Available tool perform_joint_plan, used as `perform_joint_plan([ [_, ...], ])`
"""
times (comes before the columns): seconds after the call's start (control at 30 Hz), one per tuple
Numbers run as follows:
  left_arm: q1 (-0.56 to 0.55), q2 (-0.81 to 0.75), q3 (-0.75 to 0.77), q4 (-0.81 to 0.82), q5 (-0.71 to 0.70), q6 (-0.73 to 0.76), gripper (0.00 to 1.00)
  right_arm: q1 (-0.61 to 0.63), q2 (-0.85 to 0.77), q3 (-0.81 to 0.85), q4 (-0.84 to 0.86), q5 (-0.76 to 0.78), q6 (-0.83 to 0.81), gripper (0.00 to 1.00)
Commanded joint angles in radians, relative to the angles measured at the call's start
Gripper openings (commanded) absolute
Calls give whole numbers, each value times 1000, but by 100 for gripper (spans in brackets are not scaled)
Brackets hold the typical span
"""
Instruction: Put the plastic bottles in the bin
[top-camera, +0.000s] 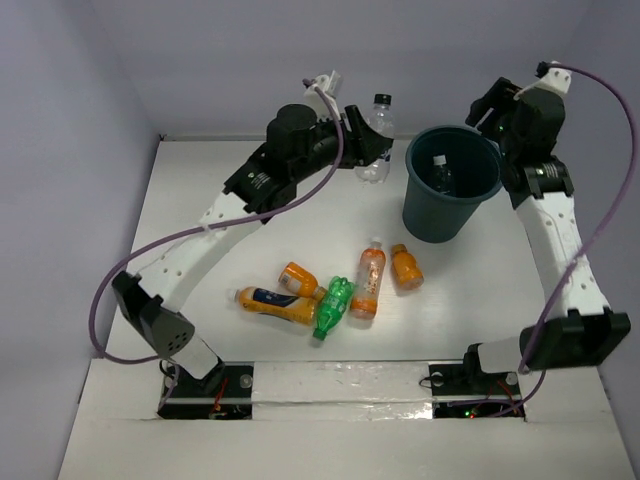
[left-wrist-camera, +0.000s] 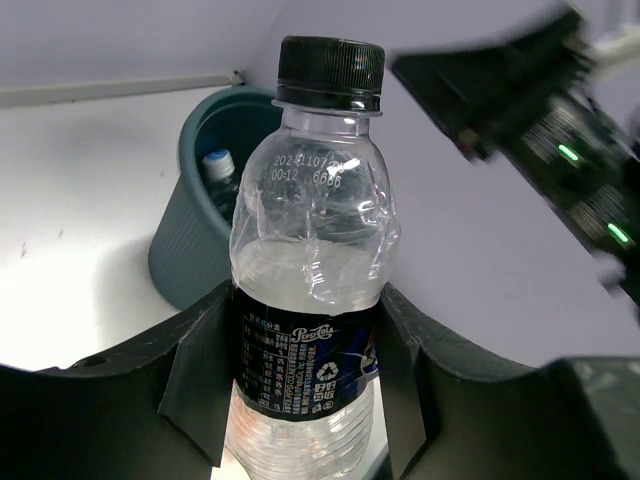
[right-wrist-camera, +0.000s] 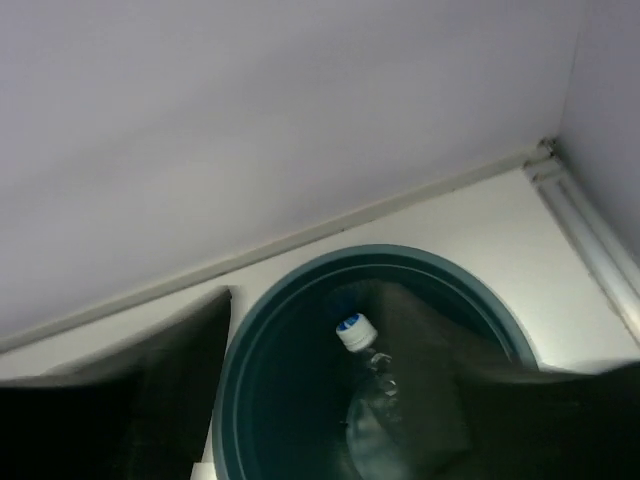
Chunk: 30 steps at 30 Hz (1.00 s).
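My left tool is pinching a clear bottle at the bin's ten o'clock. My right tool is hovering spread.

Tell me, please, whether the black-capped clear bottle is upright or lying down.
Upright: the clear bottle stands cap-up, its labelled middle clamped in the left gripper.

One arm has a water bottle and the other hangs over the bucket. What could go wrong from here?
The right gripper sits over the mouth of the bin, so the left gripper might bump it when bringing its clear bottle across. The bottle is gripped low, at the label, with its crumpled top standing tall; it could clip the rim and fall outside.
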<state>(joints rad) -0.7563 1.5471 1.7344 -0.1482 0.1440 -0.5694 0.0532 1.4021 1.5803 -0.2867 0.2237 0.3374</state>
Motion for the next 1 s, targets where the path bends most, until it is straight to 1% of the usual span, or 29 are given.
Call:
perform_joint_plan([
  [0.0, -34, 89, 126, 98, -17, 34, 14, -4, -203, -52, 20, -41, 87, 19],
  [0.03, -34, 120, 189, 102, -17, 37, 14, -4, -250, -84, 26, -50, 110, 6],
  [0.07, -49, 149, 223, 108, -21, 45, 14, -4, -296, -168, 37, -72, 147, 0],
  [0.1, -58, 210, 258, 113, -27, 49, 14, -4, -345, -215, 46, -81, 172, 0],
  [0.13, -75, 244, 330, 116, -32, 54, 14, -4, -438, -261, 53, -90, 193, 0],
  [0.17, -75, 273, 364, 125, -43, 58, 14, -4, -480, -343, 50, -112, 213, 0],
  [0.2, -89, 333, 399, 133, -47, 65, 14, -4, -520, -377, 44, -115, 241, 0],
  [0.23, -101, 364, 456, 140, -52, 66, 14, -4, -596, -411, 22, -121, 256, 1],
  [0.3, -112, 439, 499, 186, -67, 68, 15, -4, -661, -497, 8, -156, 281, 2],
  [0.4, -121, 533, 579, 248, -95, 60, 20, -4, -753, -549, -61, -176, 284, 3],
  [0.5, -132, 618, 620, 271, -104, 49, 25, -4, -822, -566, -104, -196, 285, 4],
  [0.6, -132, 694, 677, 289, -77, 6, 46, 16, -857, -592, -129, -240, 295, 6],
  [0.63, -132, 709, 698, 292, -67, -13, 63, 16, -861, -611, -124, -256, 295, 6],
  [0.7, -141, 725, 715, 273, -58, -23, 78, 16, -861, -628, -115, -302, 279, 6],
  [0.73, -141, 717, 711, 265, -60, -21, 88, 25, -859, -632, -108, -314, 275, 6],
  [0.8, -141, 671, 691, 240, -84, 0, 94, 25, -856, -637, -98, -365, 259, 7],
  [0.87, -141, 621, 647, 213, -128, 29, 95, 34, -829, -634, -85, -420, 250, 9],
  [0.9, -141, 560, 627, 200, -135, 58, 96, 34, -812, -629, -83, -488, 244, 12],
  [0.93, -141, 523, 604, 188, -170, 71, 96, 45, -792, -631, -78, -533, 245, 13],
  [0.97, -141, 486, 543, 162, -202, 80, 96, 65, -748, -635, -78, -582, 245, 15],
])
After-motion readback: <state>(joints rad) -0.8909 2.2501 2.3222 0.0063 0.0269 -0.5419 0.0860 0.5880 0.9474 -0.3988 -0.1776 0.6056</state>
